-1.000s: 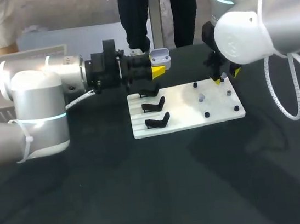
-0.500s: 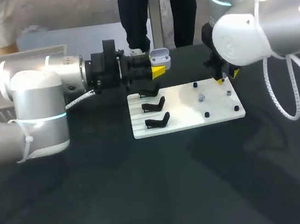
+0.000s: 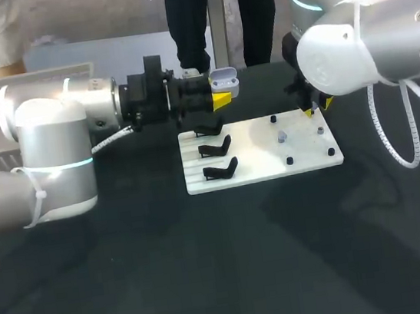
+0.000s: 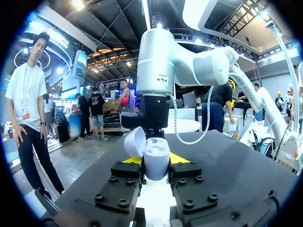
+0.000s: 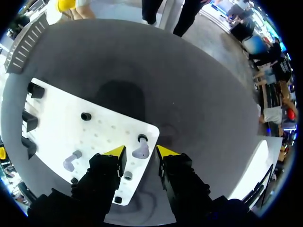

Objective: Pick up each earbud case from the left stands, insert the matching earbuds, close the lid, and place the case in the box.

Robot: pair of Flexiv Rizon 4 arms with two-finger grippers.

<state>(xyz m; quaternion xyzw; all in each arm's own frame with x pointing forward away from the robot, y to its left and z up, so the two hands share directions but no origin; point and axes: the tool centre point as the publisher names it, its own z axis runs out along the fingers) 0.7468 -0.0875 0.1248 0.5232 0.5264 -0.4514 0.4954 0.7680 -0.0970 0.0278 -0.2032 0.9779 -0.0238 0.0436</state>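
Left end effector point(image 4: 156, 160) grips the case point(image 4: 156, 152), lid open for loading, at the board's point(image 3: 265, 161) 11 o'clock; right end effector point(image 5: 140, 150), closing, straddles an earbud point(image 5: 140, 153).

Two glossy white, rounded arms, left arm point(image 3: 46, 147) banded by a white zip tie, right arm point(image 3: 369, 39) trailing a white coiled cable point(image 3: 402, 135), cyan glowing joint rings, blocky black left gripper point(image 4: 156, 160) and right gripper point(image 5: 140, 152), black round-headed screws, yellow wedge tips.
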